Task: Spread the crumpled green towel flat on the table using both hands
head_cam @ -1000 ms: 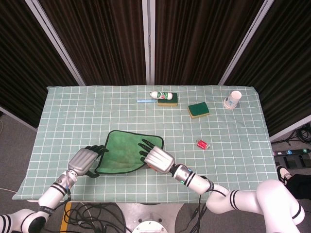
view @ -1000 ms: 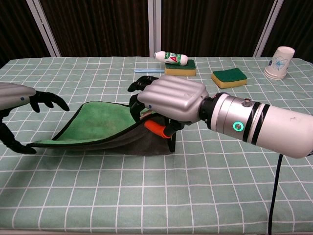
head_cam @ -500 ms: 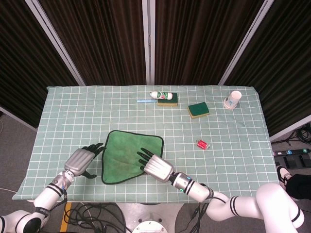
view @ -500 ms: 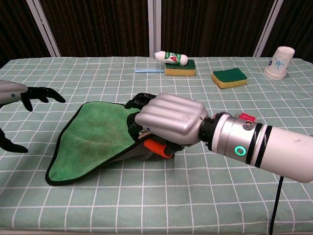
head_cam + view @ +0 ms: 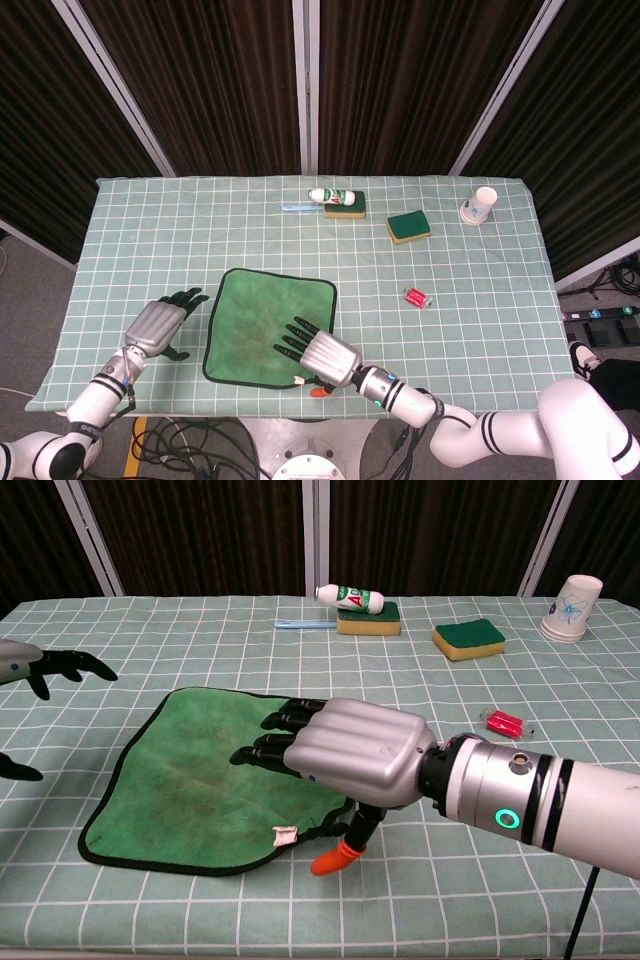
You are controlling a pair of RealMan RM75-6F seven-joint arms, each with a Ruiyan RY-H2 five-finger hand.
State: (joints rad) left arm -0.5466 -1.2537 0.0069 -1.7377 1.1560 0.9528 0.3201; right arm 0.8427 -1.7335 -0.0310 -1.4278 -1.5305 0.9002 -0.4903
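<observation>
The right hand has drawn back toward the robot since half a second ago, and the green towel (image 5: 268, 326) has dropped from a lifted, folded heap to a nearly flat sheet on the table (image 5: 470, 290). It lies near the front edge, a little left of centre, its black border tracing a rough square.

At the towel's 5 o'clock corner the right hand (image 5: 355, 755) hovers or rests palm down, dark fingers (image 5: 268, 748) stretched apart over the cloth and holding nothing; its orange-tipped thumb points down just off the hem (whether the palm presses the fabric cannot be told). Off the towel's 9 o'clock edge, the left hand (image 5: 153, 327) sits apart from the cloth, fingers spread and empty.

Judging by the outline, the spreading step is almost done. A small white tag (image 5: 284, 832) shows at the near hem, which looks slightly wavy. The next move would likely be a light outward smoothing of the remaining ripples, then lifting clear without dragging the cloth.

At 12 o'clock stand a bottle (image 5: 324, 195) and sponges, untouched.
</observation>
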